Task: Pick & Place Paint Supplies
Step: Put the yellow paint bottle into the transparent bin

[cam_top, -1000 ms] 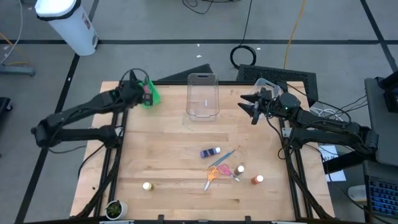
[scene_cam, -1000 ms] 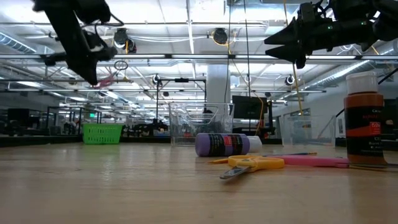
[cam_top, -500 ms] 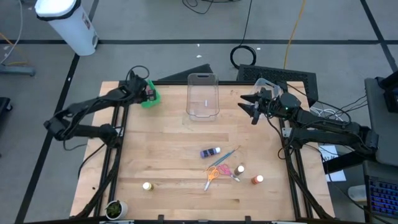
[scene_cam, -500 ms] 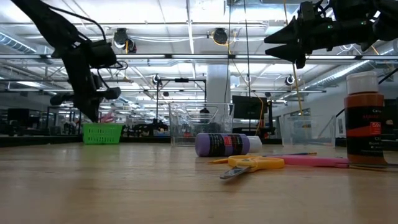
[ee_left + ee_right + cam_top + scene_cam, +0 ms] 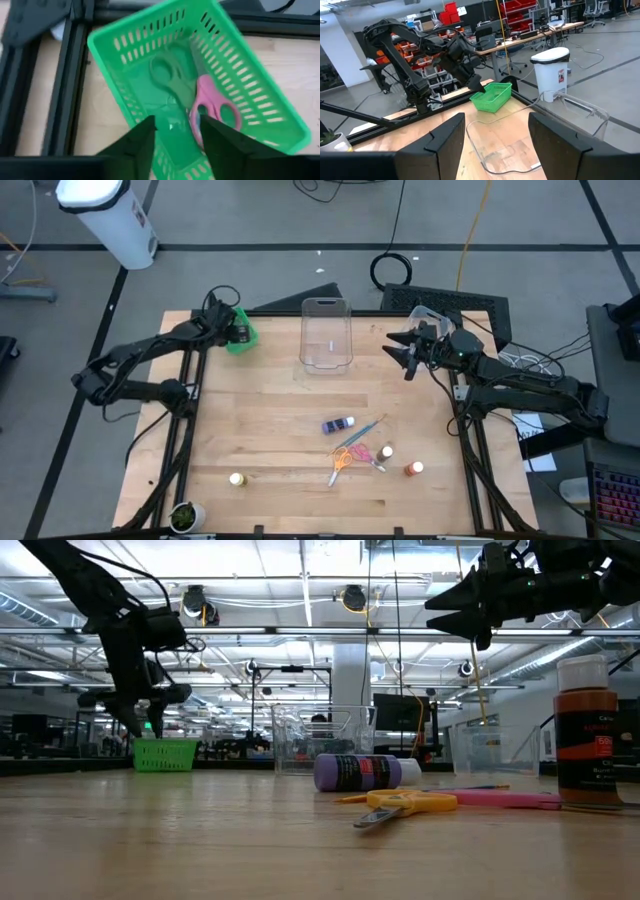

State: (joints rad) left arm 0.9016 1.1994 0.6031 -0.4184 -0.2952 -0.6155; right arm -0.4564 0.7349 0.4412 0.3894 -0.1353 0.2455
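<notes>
We note one pale wooden table [image 5: 260,430], with two dark arms over its far end. One clear plastic tub [image 5: 325,333] stands at the far middle, and one green slotted plastic basket [image 5: 241,332] sits at the far left corner.

The left gripper [image 5: 232,330] hangs over the basket, fingers parted and holding nothing. Only its wrist view looks inside: two pairs of scissors lie there touching, one green-handled [image 5: 167,75], one pink-handled [image 5: 215,107]. From above the arm hides them.

The right gripper [image 5: 403,352] hovers right of the tub, well off the table, jaws apart and empty.

On the near middle of the table we count from above: one purple paint bottle lying on its side [image 5: 338,424], one thin blue paintbrush [image 5: 366,429], one pair of orange-handled scissors [image 5: 342,461], one pair of pink-handled scissors [image 5: 366,455], one white-capped bottle beside them [image 5: 386,451], one red-orange bottle [image 5: 413,469], and, apart to the left, one yellow bottle [image 5: 237,479].

The low view shows the red-orange bottle upright; it does not show the yellow one.
</notes>
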